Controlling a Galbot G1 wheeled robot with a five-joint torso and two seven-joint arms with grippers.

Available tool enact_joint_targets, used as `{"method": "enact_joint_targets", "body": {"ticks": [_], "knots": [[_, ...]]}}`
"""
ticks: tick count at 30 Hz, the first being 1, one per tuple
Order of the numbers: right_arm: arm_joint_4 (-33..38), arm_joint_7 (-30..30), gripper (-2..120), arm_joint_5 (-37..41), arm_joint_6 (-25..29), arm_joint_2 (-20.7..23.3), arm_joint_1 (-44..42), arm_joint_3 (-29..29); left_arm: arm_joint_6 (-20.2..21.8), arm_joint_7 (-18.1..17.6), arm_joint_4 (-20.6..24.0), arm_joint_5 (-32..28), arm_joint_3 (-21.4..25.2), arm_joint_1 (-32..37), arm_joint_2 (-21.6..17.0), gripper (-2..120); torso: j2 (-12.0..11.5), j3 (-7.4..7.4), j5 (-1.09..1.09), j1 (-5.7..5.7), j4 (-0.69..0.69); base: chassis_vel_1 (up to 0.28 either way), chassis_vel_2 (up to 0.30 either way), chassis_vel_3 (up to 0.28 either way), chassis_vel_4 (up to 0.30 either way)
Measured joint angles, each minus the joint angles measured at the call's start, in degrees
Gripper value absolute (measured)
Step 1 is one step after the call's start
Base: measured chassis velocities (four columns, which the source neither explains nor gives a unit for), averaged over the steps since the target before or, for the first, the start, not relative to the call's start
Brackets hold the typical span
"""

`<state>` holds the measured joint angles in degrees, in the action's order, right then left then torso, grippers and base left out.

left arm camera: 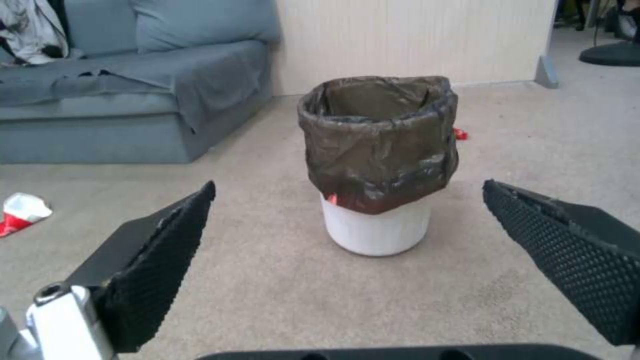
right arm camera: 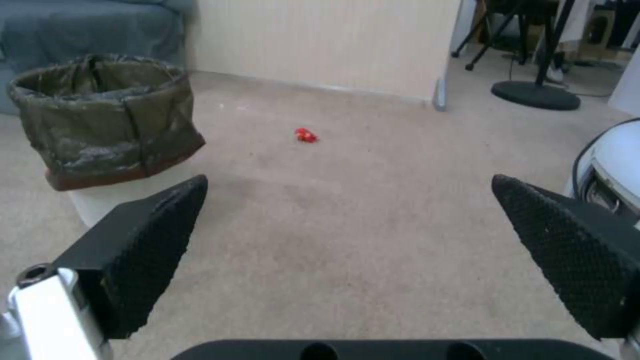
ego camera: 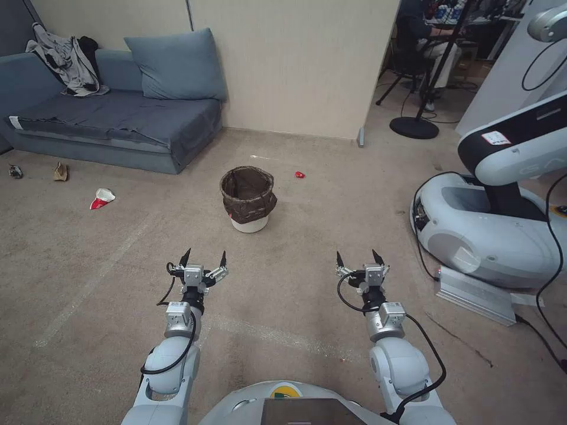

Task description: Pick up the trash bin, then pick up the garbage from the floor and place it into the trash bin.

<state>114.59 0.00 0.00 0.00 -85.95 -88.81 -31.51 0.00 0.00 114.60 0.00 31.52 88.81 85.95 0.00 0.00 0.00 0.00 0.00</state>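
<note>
Left gripper: I see my left gripper point(ego camera: 204, 255) low in the head view, left of centre, hanging over bare carpet with its fingers spread wide and nothing between them.
Right gripper: my right gripper point(ego camera: 360, 257) sits level with it, right of centre, likewise spread wide and empty.
Trash bin: the trash bin point(ego camera: 248, 198) stands upright on the floor point(ego camera: 307, 224) at the middle of the head view, beyond both grippers and apart from them; its dark bag is folded over the rim and its white base shows below. In the left wrist view it stands between my fingertips but farther off.
Paper cup: a crushed red-and-white paper cup point(ego camera: 101, 198) lies at the left of the head view, well apart from the bin.
Brown scrap: a brown paper scrap point(ego camera: 60, 172) lies further left, near the sofa's foot.
Dark item: a small dark item point(ego camera: 15, 171) rests at the far left edge; I cannot tell what it is.
Red piece: a small red piece point(ego camera: 300, 175) lies just right of the bin, a little beyond it.
Sofa: a blue-grey sofa point(ego camera: 112, 118) fills the upper left, with a cushion and a grey garment on it.
Other robot: a white robot base point(ego camera: 478, 230) stands at the right edge.
</note>
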Motion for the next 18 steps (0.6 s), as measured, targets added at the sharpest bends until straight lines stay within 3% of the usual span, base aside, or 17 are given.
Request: {"method": "enact_joint_targets", "body": {"ticks": [13,15,18], "knots": [[0.4,0.1,100,0.0,-0.1,-0.2,-0.3,-0.2,0.2,0.0,0.2,0.0,0.2,0.3,-0.1,100,0.0,0.00,0.00,0.00,0.01,0.000,0.000,0.000,0.000],[2.3,0.5,100,0.0,-0.5,-0.8,-1.3,-1.1,1.0,-0.2,1.8,-0.3,1.0,1.4,-0.5,100,0.0,0.00,-0.02,0.00,-0.01,0.000,0.000,0.000,0.000],[8.8,2.3,100,-0.5,-2.2,-3.0,-4.9,-4.1,4.5,-1.5,7.9,-1.8,4.3,6.1,-2.6,100,0.0,0.00,-0.01,0.00,0.00,0.000,0.000,0.000,0.000]]}}
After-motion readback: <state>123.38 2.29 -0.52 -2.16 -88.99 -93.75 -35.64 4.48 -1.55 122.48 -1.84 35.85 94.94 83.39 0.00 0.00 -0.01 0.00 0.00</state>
